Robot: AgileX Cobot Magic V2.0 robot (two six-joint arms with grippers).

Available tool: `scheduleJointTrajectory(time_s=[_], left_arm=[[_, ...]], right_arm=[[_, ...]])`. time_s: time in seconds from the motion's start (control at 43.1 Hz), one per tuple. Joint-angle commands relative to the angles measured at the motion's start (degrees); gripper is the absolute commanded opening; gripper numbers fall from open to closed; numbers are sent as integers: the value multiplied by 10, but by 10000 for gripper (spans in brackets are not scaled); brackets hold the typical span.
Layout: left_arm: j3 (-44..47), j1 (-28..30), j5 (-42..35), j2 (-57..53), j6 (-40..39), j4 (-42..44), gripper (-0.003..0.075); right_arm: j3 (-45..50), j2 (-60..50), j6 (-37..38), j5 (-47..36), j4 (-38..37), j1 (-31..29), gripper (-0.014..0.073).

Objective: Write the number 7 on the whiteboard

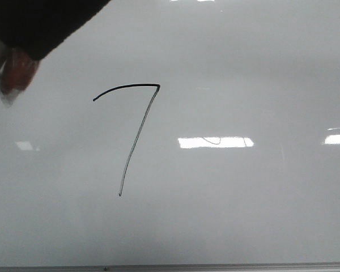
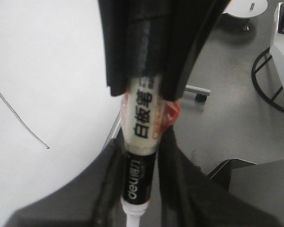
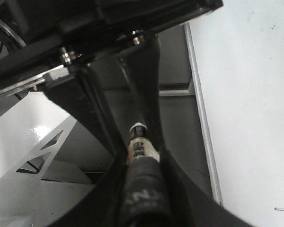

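Glossy whiteboard (image 1: 243, 215) carries a finished number 7 (image 1: 133, 133).
Left hand (image 2: 142, 156) clenches a light, stiff, slick marker (image 2: 142, 137) at mid-barrel; right hand (image 3: 143, 156) grips another pen (image 3: 141, 150).

number 7 (image 1: 133, 122) on whiteboard (image 1: 243, 215), left of centre; left end effector (image 1: 14, 68) at far-left corner

Glossy whiteboard (image 1: 260, 204) with black number 7 (image 1: 137, 133)

Whiteboard (image 1: 243, 68) lies open; left hand (image 1: 11, 73) overhangs one corner.
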Motion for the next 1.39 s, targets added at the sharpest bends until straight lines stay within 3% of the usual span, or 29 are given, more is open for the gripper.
scheduleJointTrajectory(time_s=[0.0,0.116,0.185,0.348,0.464,0.579,0.672,0.811,0.95,1.113,1.252,1.368], left_arm=[[-20,-5,-13,0,-1,-16,77],[-20,-5,-10,0,-1,-14,-3],[-20,-5,-10,0,-1,-14,-20],[-20,-5,-10,0,-1,-14,-20],[-20,-5,-9,2,-6,-13,-20],[-20,-3,-19,15,-59,2,-20],[-20,-2,-41,35,-154,61,-20],[-28,34,-58,65,-287,157,-20],[-50,116,-59,92,-319,180,-20],[-60,263,-93,117,-319,180,-20],[-60,385,-140,146,-319,176,-20],[-60,443,-167,183,-319,176,-20]], right_arm=[[-20,-21,-5,-16,16,1,-67],[-20,-21,-5,-17,16,1,-3],[-20,-21,-4,-17,23,1,118],[-20,-23,0,-28,58,1,521],[-20,-33,27,-46,72,-3,632],[-19,-55,40,-51,67,-28,631],[-8,-85,56,-56,65,-72,627],[40,-151,70,-79,65,-152,532],[120,-232,92,-99,65,-239,445],[230,-340,129,-123,65,-345,326],[325,-442,147,-157,66,-423,162],[368,-504,147,-183,73,-454,26]])
